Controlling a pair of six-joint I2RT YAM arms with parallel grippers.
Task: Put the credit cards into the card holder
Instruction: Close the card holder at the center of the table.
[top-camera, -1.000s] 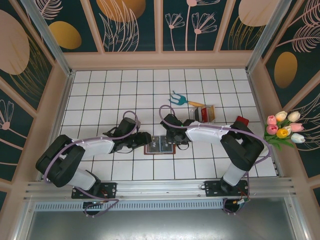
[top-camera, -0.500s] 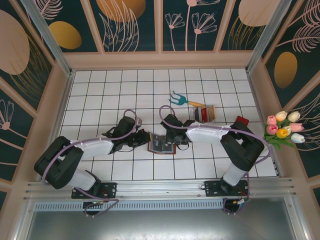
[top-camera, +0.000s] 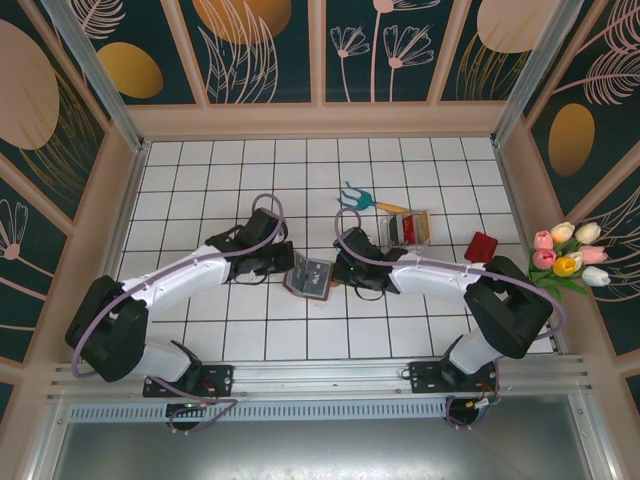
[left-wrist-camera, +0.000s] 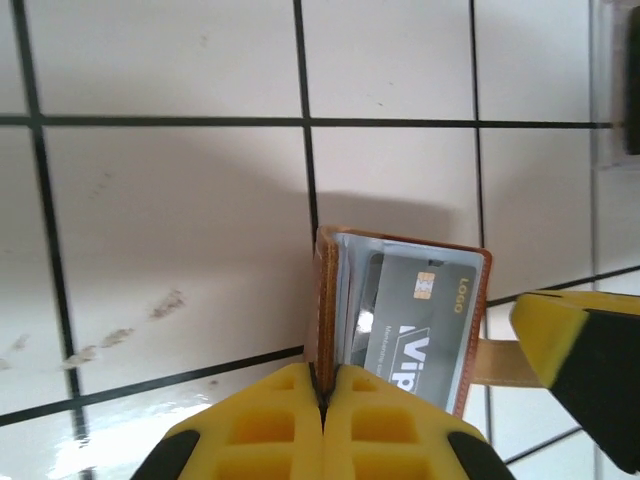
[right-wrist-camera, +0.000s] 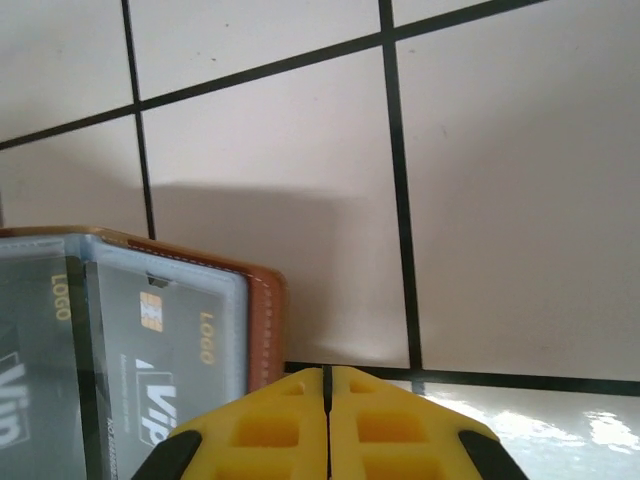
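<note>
Top external, read left to right. Shows the left arm (top-camera: 175, 285) doubled back at its elbow by the near-left corner, then stretched forward and inward over the white tiled table (top-camera: 200, 190). Ends in the left gripper (top-camera: 288, 268), clamped on the left edge of the card holder (top-camera: 310, 277). Carries this reddish-brown wallet open and tilted, grey pockets up, at mid-table between both grippers. Meets there the right gripper (top-camera: 340, 276), jaws pressed together just beside the wallet's right edge; cannot tell whether anything is pinched. Runs on into the right arm (top-camera: 440, 275), lying low and bending at the near-right elbow.

Left wrist: yellow fingers (left-wrist-camera: 260, 425) closed on the brown leather edge; inside, a grey chip card (left-wrist-camera: 420, 320) lettered VIP and LOGO behind a clear pocket. Right wrist: yellow fingers (right-wrist-camera: 390, 425) touching each other, the wallet's stitched corner just to their left.

Surroundings, same order. Beyond the right gripper, a blue-headed garden fork (top-camera: 357, 198), and just right of it a clear plastic box (top-camera: 410, 228) with red and pale contents too small to tell. Further right, a red credit card (top-camera: 483, 246) flat on the tiles, just beyond the right forearm and well apart from the wallet. Past the table's right edge, a bunch of tulips (top-camera: 568, 258).
</note>
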